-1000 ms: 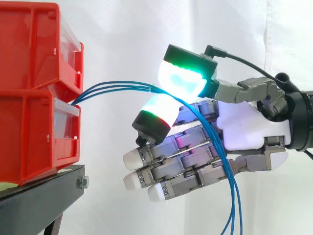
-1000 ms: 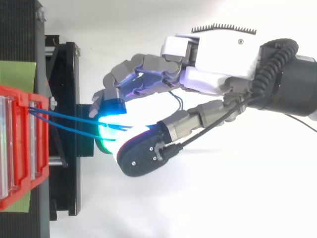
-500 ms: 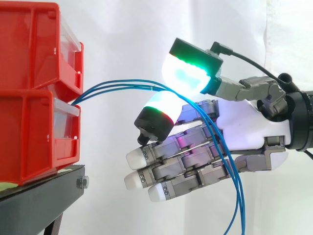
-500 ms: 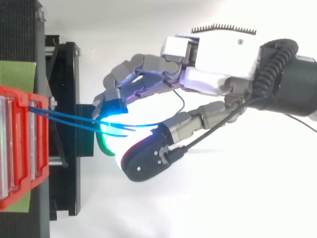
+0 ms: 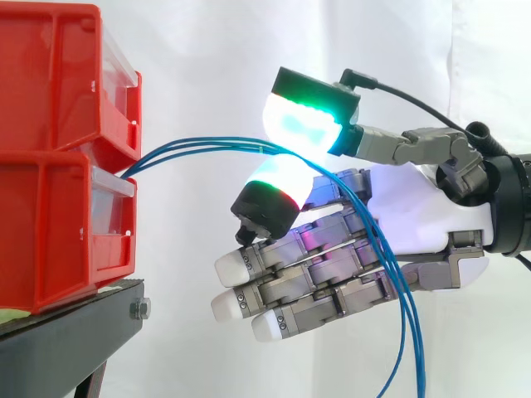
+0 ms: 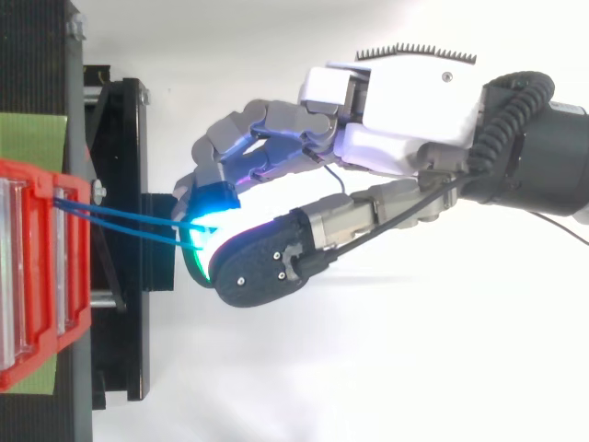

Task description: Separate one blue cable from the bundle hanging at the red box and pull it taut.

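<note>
Side view: cables (image 5: 207, 145) arch slack from the red bins (image 5: 58, 207) into the robot hand (image 5: 415, 211).
Robot hand: pinching the cables between thumb and one finger.
Done: bundle reached.
Left: isolate one cable, pull taut.

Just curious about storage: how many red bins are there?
2. The upper bin sits on the lower bin, which rests on the stand. More may be hidden off-frame.

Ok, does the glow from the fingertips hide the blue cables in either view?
Side view: bright pads, yet the blue cables are traceable against the white curtain. Top view: cyan glare at the robot hand swallows them where they meet it.
</note>
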